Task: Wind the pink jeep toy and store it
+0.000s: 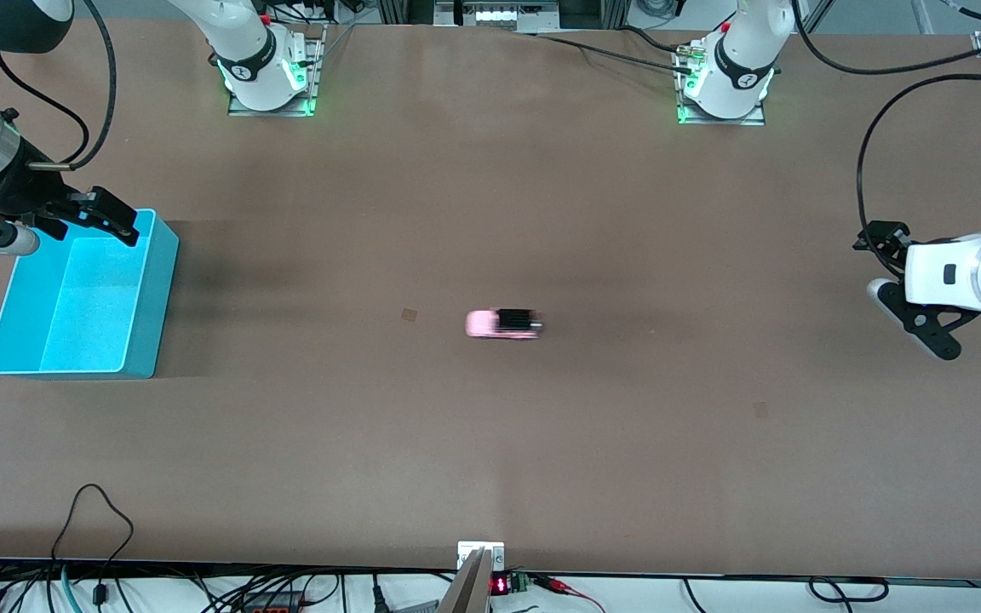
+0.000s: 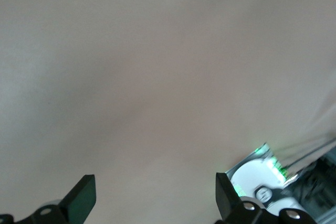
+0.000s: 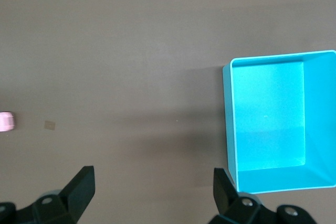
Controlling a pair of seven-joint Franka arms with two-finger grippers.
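While the right arm waits at its end of the desk [image 1: 490, 460] and the left arm is moving, you have the pink jeep toy [image 1: 503, 323] rolling alone near the middle of it, well apart from either tool and from the turquoise bin [image 1: 163, 281] at the right arm's end. Left tool [image 1: 903, 285]: hangs over bare desk at the left arm's end, fingers [image 2: 81, 199] spread wide, nothing between them. Right tool [image 1: 73, 217]: sits over the bin's rim, fingers [image 3: 79, 184] likewise fully apart and empty; its wrist view shows the bin's open interior with nothing in it, and the jeep only as a sliver at the frame edge. Judgement: the jeep has been wound and let go, but is not yet stored. Risks from here: the jeep is much smaller than either tool, so a slightly off-centre close could pinch a corner and flick it away, or press it down so it skids on its wheels. It looks slightly smeared in the front view; it is rolling, so your approach point will be stale on arrival. Now that it is wound, a loose grip could let the wheels spin it free before it reaches the bin. A release too near the rim may bounce it onto the desk.
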